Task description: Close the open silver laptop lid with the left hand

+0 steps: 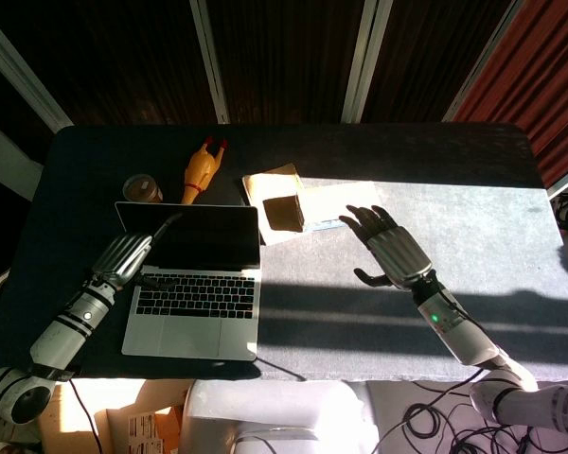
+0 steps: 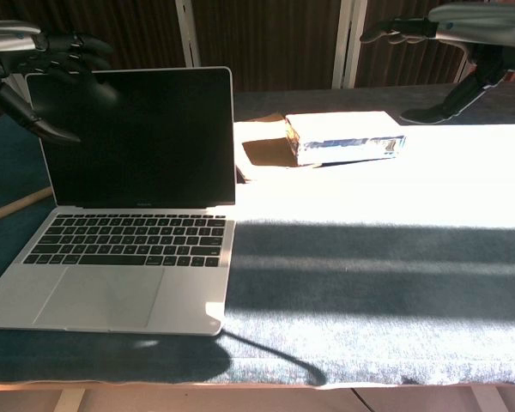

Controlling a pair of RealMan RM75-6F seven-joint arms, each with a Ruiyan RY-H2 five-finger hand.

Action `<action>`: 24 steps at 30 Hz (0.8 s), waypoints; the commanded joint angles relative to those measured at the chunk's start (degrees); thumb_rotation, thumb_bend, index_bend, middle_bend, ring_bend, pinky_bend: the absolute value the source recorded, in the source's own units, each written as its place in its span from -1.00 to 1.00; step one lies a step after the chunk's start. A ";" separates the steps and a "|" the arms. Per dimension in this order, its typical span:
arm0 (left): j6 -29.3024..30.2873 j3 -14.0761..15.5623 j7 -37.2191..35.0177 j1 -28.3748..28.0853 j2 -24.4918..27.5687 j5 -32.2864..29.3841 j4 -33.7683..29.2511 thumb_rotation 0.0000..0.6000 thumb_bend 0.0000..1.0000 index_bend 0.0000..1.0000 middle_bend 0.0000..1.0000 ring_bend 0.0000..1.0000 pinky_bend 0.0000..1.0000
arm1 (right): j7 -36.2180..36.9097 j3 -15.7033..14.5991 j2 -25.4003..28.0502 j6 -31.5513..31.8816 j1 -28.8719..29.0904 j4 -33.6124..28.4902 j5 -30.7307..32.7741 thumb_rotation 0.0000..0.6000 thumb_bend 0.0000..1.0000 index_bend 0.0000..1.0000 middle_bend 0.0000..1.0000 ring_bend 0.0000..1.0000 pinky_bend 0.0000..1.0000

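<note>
Silver laptop (image 1: 197, 274) is standing open at the left part of the dark tabletop (image 1: 473, 246), its screen upright and black, its keyboard facing the robot. The left robot hand (image 1: 123, 257) is hovering at the upper left corner of the lid; its fingers are spread and a little curved, and it is holding nothing. From the chest view the fingertips (image 2: 86, 47) are lying over the top edge of the screen, but I cannot tell if they are really touching it.

To do this step well, I think the hand should be placing its fingers behind the top edge, nearer to the middle of the lid than the corner, and then pushing forward and down in a slow arc, so that the base is not sliding or twisting.

The right robot hand (image 1: 390, 244) is floating well apart over the sunny part, fingers spread, empty. Behind the laptop are lying a rubber chicken (image 1: 202, 170) and a small round tin (image 1: 142, 189), and to the right of the laptop a white and blue box.
</note>
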 commanded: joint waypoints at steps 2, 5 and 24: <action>0.66 -0.03 0.38 0.15 0.45 0.40 -1.00 1.00 -0.79 -1.00 -0.82 -0.85 -0.75 | -0.06 -0.42 0.33 0.34 -0.08 -0.01 -0.05 1.00 -0.49 -1.00 -1.00 -1.00 -1.00; 1.48 -0.12 0.37 0.45 0.74 0.93 -1.66 1.00 -0.79 -1.00 -0.82 -0.85 -0.75 | -0.59 -0.95 0.73 1.23 -0.44 -0.20 -0.51 1.00 -0.49 -1.00 -1.00 -1.00 -1.00; 3.82 -6.33 -14.61 -3.38 -7.34 4.46 16.94 1.00 -0.31 -0.86 -0.65 -0.86 -0.75 | 2.17 -13.44 9.71 18.62 -17.29 3.89 -11.46 1.00 -0.49 -1.00 -1.00 -1.00 -1.00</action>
